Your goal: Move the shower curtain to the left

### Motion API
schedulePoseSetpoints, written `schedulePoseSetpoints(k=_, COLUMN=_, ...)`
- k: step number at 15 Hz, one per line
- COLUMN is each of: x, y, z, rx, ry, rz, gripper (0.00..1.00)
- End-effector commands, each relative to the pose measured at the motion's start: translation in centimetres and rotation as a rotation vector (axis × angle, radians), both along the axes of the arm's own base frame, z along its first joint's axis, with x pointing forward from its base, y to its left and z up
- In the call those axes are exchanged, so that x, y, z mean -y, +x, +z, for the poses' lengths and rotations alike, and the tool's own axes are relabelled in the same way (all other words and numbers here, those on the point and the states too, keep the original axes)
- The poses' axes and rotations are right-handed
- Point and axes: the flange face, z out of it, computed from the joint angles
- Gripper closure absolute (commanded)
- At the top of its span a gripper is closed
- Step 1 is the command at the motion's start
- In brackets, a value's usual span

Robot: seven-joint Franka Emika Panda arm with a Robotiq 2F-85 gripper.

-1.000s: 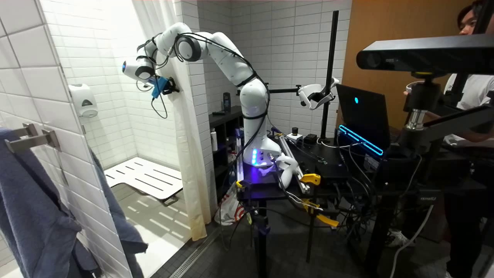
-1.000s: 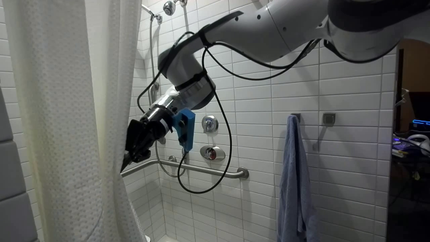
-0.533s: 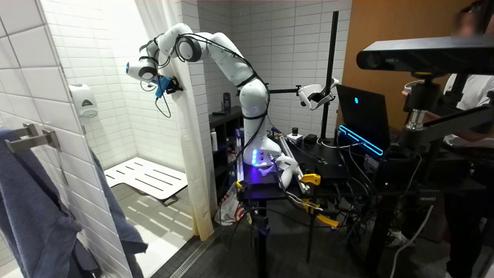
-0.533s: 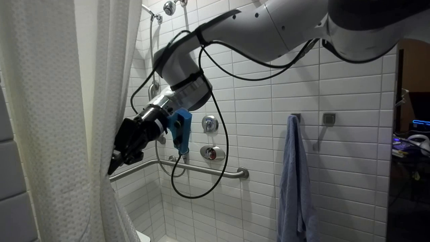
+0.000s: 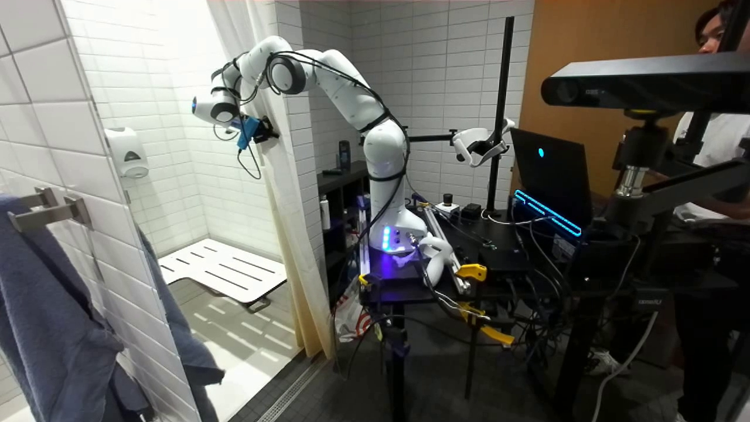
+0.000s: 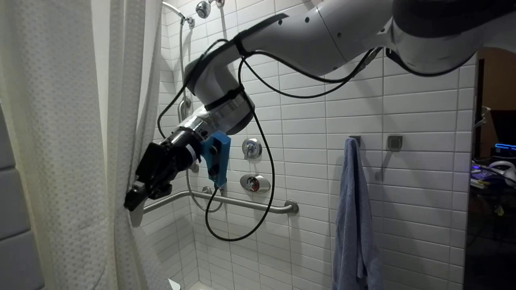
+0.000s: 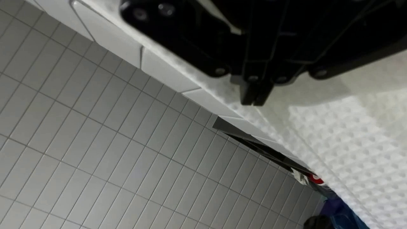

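The tall, off-white fabric shower curtain (image 6: 60, 141) hangs at the shower's opening, beside the end of a white tiled wall (image 5: 302, 158); its face is stippled with small raised bumps, and it falls in long soft pleats, yellowish toward the hem. At its edge are the slender black fingers (image 7: 247, 95), clenched with their tips together; whether a fold of fabric is caught between them cannot be told. Behind them a bright blue, blocky mount (image 6: 217, 157) sits at the wrist of a smooth, rounded white arm (image 6: 318, 40) strung with black cables (image 6: 273, 169). Farther in, a brushed-metal grab bar (image 6: 244, 203) runs along the tile, below round chrome shower controls (image 6: 252, 148), and a soft-folded blue-grey cloth (image 6: 356, 225) hangs well apart from the curtain. In an exterior view, a flat white slotted bench (image 5: 222, 269) juts over the pale shower floor (image 5: 252, 351). Outside, the arm stands on a black tabletop (image 5: 389, 268), near a white plastic controller (image 5: 435, 258) and a black laptop (image 5: 554, 176). Dark tiled floor (image 5: 433, 363) spreads below, edged by a slotted metal drain (image 5: 297, 387); at the right a person (image 5: 726, 138) stands partly hidden before a smooth brown panel (image 5: 586, 29).
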Motion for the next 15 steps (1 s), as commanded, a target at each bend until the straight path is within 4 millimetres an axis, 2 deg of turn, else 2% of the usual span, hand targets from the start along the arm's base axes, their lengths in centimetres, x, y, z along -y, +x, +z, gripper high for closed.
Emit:
schedulePoseSetpoints(k=1, x=-0.08, y=0.12, z=0.02, rx=-0.001, ry=-0.001, rz=0.001, gripper=0.98)
schedulePoseSetpoints(k=15, x=-0.06, y=0.16, z=-0.03, rx=-0.005, ry=0.005, rz=-0.002, gripper=1.00)
